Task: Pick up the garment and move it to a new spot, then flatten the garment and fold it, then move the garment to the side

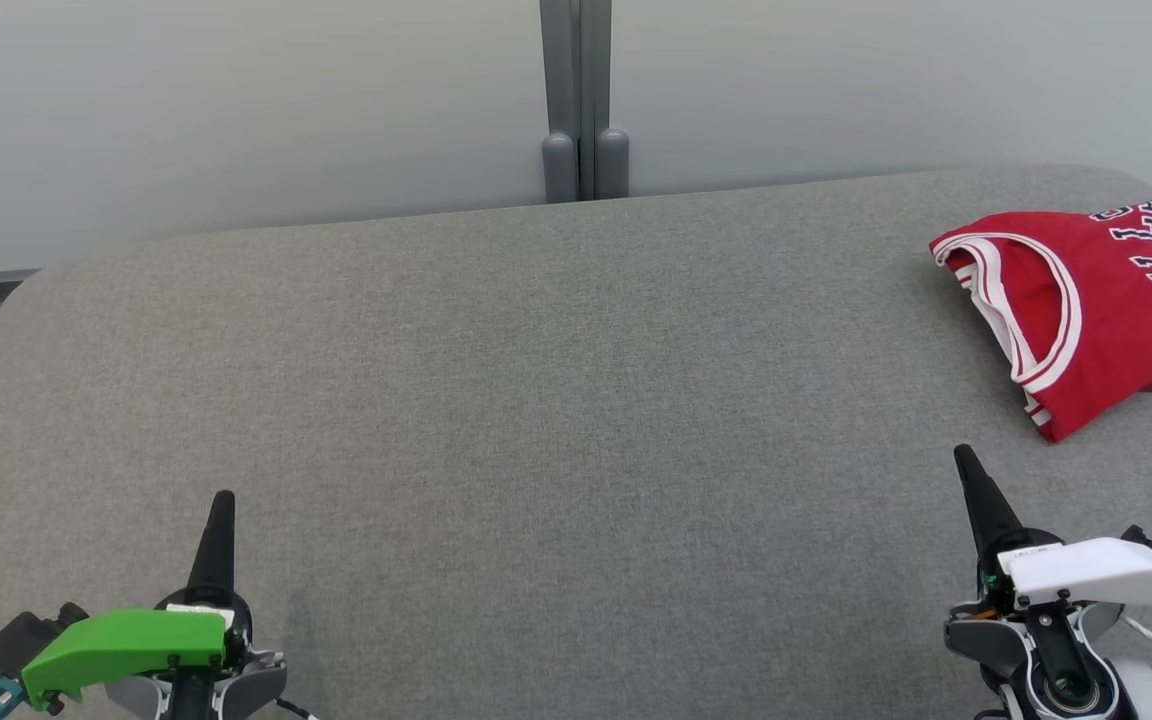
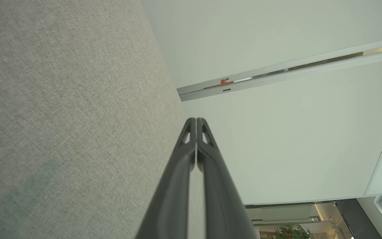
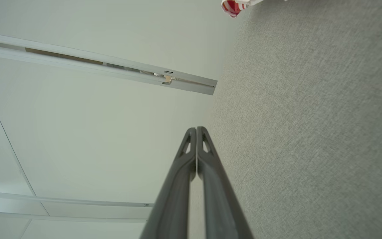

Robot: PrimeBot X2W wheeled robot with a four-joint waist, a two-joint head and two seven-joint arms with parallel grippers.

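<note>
Red garment [image 1: 1096, 300] at right edge of table [image 1: 536, 400]; left gripper [image 1: 223, 500], right gripper [image 1: 964, 456] closed, empty.

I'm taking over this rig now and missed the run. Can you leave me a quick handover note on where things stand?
The left hand is shut and empty, low over the near left of the grey surface.
The right hand is shut and empty at the near right, short of the garment and not touching it.
The red jersey lies folded at the far right of the surface, partly cut off by the head view's edge.
Done, by the look of it: folding and moving it to the side.
Left: probably nothing; check that the fold is neat.
</note>
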